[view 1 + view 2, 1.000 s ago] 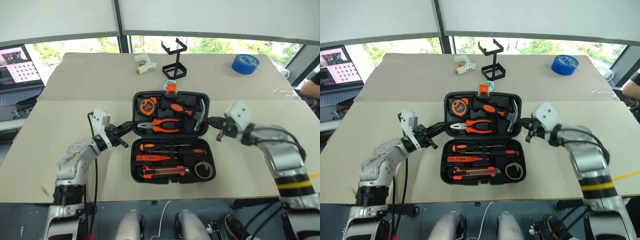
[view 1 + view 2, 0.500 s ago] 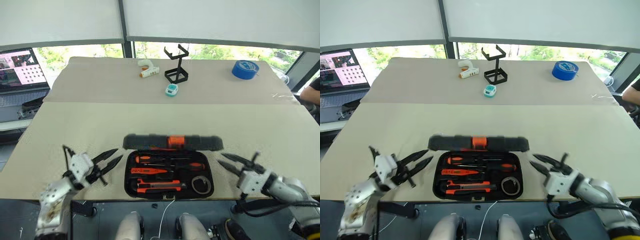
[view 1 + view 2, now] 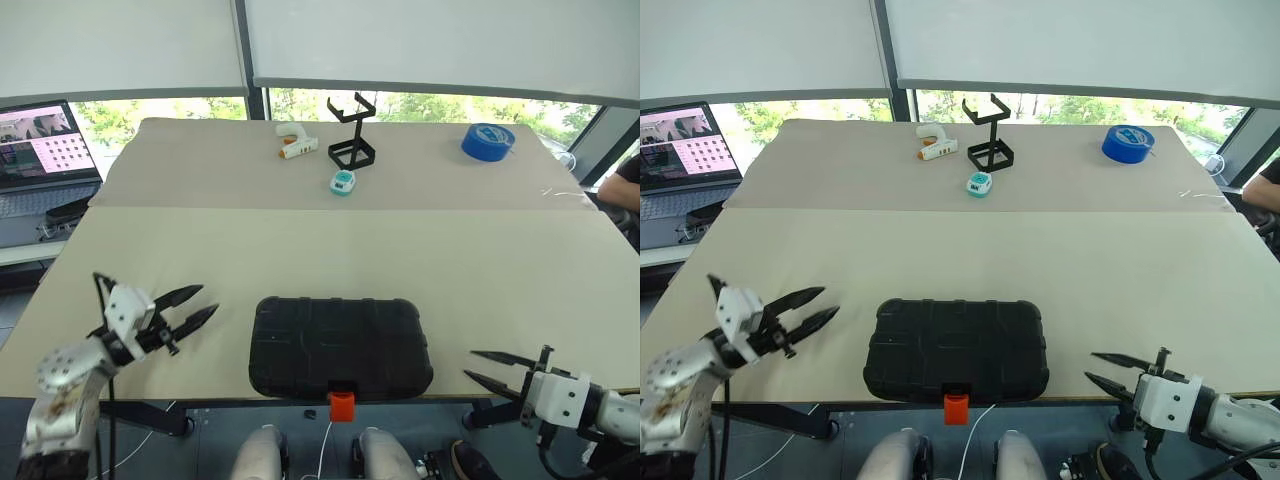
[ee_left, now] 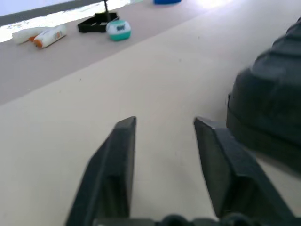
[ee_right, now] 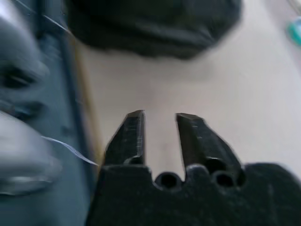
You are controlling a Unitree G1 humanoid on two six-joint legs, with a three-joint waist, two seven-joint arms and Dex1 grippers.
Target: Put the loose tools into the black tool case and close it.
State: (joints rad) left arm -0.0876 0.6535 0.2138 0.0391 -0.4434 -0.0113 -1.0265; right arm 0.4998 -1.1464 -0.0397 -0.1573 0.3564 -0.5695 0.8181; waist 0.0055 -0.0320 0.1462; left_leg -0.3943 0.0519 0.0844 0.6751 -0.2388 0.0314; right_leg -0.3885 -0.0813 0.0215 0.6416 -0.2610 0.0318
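L gripper (image 3: 196,306) hangs at about 9 o'clock of the black tool case (image 3: 340,345), beside it but not touching, jaws apart w/ nothing between them; the L wrist view shows bare bench (image 3: 300,245) in the gap and the case's rounded end off to one side. The case lies shut, lid down, near the front edge of the bench at roughly 6 o'clock of the whole surface, textured shell up. Its small orange latch (image 3: 342,405) hangs off the front edge at the case's 6 o'clock and looks unfastened, though that's a judgement; the catch detail is too small to read. R gripper (image 3: 492,368) sits at about 4 o'clock of the case, near the bench's front edge, jaws slightly apart, empty.

Risks: the case sits close to the edge w/ the latch overhanging, so a downward or forward push on the lid could tip or slide it off. If the latch isn't snapped, lifting would likely let the lid swing open and spill the contents. Pressing the latch from one side only could skew the case.

Contents: can't be seen w/ the lid down; no loose tools lie on the bench beside it, so they're prob. inside. At the far side, around 12 o'clock, a white glue gun (image 3: 296,143), a black wire stand (image 3: 351,134) and a blue tape roll (image 3: 488,139) stay out.
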